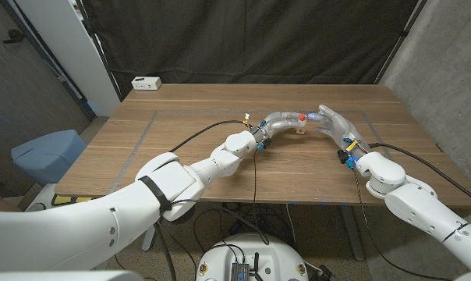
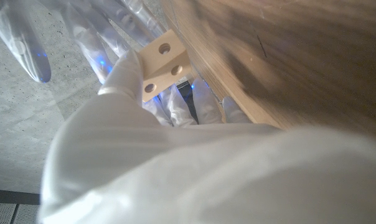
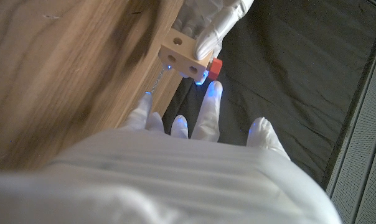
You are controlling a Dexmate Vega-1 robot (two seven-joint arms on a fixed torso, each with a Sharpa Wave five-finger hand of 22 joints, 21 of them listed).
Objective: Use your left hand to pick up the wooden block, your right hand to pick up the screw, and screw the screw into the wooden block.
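My left hand (image 1: 282,122) holds the small pale wooden block (image 2: 164,58) a little above the table's middle, its fingers (image 3: 218,23) clamping the block (image 3: 182,52) from the far side. Round holes show in the block's faces. The screw (image 3: 214,67) has a red head (image 1: 302,117) and sticks out of the block's side. My right hand (image 1: 333,123) reaches in from the right, its fingertips (image 3: 209,90) against the red head while the other fingers spread. In the left wrist view the right hand's fingers (image 2: 23,40) stand just behind the block.
The wooden table (image 1: 189,133) carries a taped rectangle outline. A white power strip (image 1: 146,83) lies at the far left corner. Black cables (image 1: 193,138) trail from both wrists over the tabletop. A blue chair (image 1: 44,152) stands off the table's left side.
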